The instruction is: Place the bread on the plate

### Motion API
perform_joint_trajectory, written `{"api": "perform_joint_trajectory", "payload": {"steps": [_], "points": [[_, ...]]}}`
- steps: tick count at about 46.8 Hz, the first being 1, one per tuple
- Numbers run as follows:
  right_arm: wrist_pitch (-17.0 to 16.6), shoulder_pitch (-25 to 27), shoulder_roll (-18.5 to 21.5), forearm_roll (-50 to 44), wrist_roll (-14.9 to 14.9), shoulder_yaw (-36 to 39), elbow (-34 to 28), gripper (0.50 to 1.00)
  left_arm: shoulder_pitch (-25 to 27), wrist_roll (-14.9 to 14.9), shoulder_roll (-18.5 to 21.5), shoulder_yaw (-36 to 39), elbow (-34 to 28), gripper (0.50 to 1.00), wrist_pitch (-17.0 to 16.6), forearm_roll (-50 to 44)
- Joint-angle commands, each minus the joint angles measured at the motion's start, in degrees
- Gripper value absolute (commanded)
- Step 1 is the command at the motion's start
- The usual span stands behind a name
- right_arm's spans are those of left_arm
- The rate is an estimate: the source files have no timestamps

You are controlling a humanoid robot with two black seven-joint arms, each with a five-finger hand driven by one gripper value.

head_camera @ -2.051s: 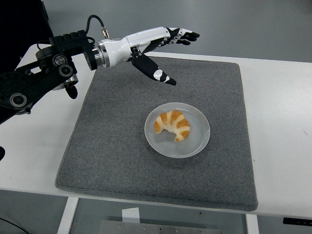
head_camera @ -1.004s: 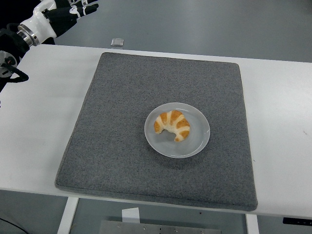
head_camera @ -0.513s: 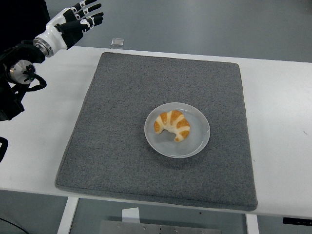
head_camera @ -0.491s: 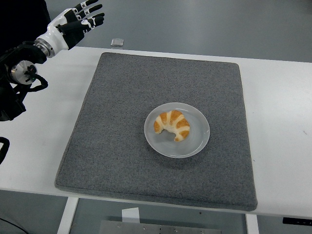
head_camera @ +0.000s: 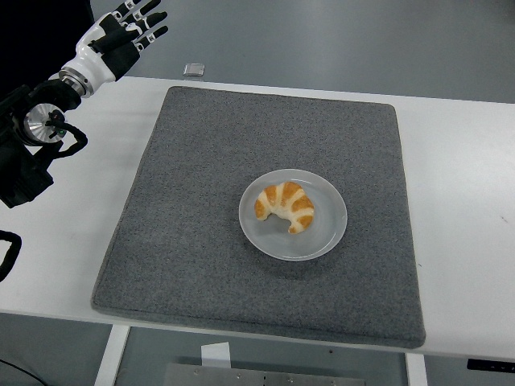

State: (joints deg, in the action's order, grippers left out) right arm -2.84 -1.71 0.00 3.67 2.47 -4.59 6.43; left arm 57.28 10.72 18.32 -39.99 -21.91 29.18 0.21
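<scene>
No brand, label or writing can be read on anything in view. Nearest the camera runs the front edge of the white counter [head_camera: 48, 273], and on it lies a grey mat [head_camera: 201, 201] whose near edge stops just short of that front edge. Bare counter shows as a wide strip on the left and on the right of the mat. At the mat's middle, slightly toward three o'clock, sits the plate [head_camera: 293, 214], pale and round, with open mat all around it. The bread [head_camera: 285, 206], a curved golden croissant with white bands, lies on the plate, a little toward ten o'clock of the plate's centre, its ends pointing toward seven o'clock. Farther off, at about eleven o'clock, the left hand [head_camera: 119, 34] hangs over the counter's far-left corner, well apart from the plate, its fingers [head_camera: 145, 18] released, spread and holding nothing. Compared with half a second ago it has hardly moved, its fingertips slightly lower in the picture, while the bread and plate have not moved. Beyond the counter's far edge a small pale square object [head_camera: 192, 69] lies on the grey floor [head_camera: 338, 40].
</scene>
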Motion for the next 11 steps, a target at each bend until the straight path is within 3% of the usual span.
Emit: {"api": "perform_joint_trajectory", "payload": {"steps": [1,6,11], "points": [[-0.1,0.0,0.0,0.0,0.0,0.0,0.1,0.952,-0.2,0.0,-0.2,0.0,-0.1,0.945,0.0,-1.0],[-0.1,0.1,0.0,-0.1,0.2,-0.1,0.1,0.952,-0.2,0.0,-0.2,-0.1,-0.2,0.99,0.0,-1.4],[-0.1,0.2,0.0,-0.2,0.3,-0.1,0.3,0.952,-0.1,0.0,-0.2,-0.3,-0.6,0.994,0.1,-1.4]]}}
